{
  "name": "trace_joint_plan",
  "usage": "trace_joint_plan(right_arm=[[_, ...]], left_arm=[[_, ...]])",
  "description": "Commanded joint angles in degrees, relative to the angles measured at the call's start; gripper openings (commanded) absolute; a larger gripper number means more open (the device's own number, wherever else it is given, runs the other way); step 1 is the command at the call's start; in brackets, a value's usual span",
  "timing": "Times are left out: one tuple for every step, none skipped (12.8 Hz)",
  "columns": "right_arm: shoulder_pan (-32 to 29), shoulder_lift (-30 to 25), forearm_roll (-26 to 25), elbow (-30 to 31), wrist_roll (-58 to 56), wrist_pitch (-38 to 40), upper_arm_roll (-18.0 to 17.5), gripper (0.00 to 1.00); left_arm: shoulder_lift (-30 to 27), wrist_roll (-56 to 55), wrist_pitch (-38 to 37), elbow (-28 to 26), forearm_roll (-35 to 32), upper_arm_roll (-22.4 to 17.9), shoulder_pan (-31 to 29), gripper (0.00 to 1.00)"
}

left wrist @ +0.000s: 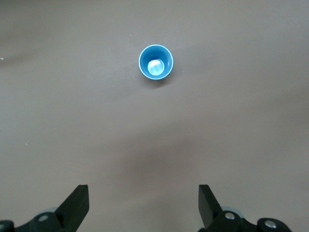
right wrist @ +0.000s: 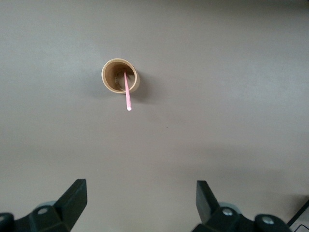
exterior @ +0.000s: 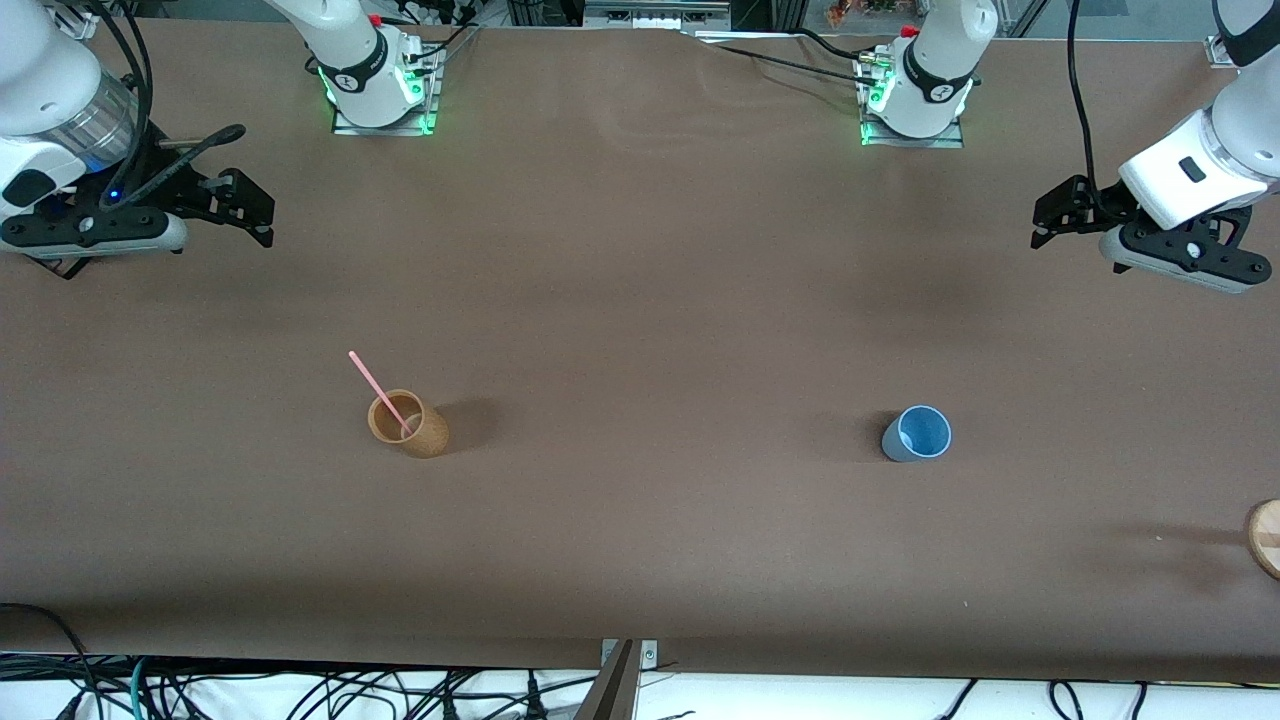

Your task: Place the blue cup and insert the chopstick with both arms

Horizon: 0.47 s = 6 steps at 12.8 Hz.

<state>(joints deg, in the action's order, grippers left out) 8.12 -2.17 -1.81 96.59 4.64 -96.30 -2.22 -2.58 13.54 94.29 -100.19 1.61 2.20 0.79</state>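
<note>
Blue cup (exterior: 916,433): upright, lower frame, alone
Chopstick (exterior: 380,393): leaning inside tan cup (exterior: 408,424)
Wooden disc (exterior: 1266,536): frame edge
Left gripper (exterior: 1050,215); right gripper (exterior: 255,205): wide open, empty, upper corners

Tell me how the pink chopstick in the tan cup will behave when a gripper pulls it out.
The chopstick looks thin and straight, so probably stiff and light. It leans on the rim of the tan cup, so a sideways pull might tip that small cup. Being so slender, it could pivot or slip in the grip.
</note>
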Motion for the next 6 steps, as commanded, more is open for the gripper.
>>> trace_joint_plan(right_arm=[[0.40, 0.68, -0.91, -1.49, 0.89, 0.41, 0.03, 1.00], [0.14, 0.68, -0.91, -1.49, 0.89, 0.41, 0.20, 1.00], [-0.21, 0.77, -0.74, -1.49, 0.54, 0.41, 0.38, 1.00], [-0.30, 0.68, -0.65, -1.49, 0.71, 0.41, 0.38, 1.00], [-0.21, 0.68, -0.73, -1.84, 0.37, 0.41, 0.38, 1.00], [0.14, 0.68, -0.73, -2.19, 0.45, 0.50, 0.29, 1.00]], left_arm=[[1.18, -0.45, -1.48, 2.10, -0.20, -0.09, 0.35, 1.00], [1.70, -0.36, -1.48, 2.36, -0.20, 0.00, 0.35, 1.00], [1.71, -0.53, -1.48, 2.37, -0.20, 0.00, 0.35, 1.00], [1.88, -0.45, -1.39, 2.54, -0.29, 0.00, 0.35, 1.00], [2.32, -0.18, -1.39, 3.50, -0.29, -0.09, 0.18, 1.00], [2.84, -0.09, -1.39, 3.86, -0.29, -0.09, 0.09, 1.00]])
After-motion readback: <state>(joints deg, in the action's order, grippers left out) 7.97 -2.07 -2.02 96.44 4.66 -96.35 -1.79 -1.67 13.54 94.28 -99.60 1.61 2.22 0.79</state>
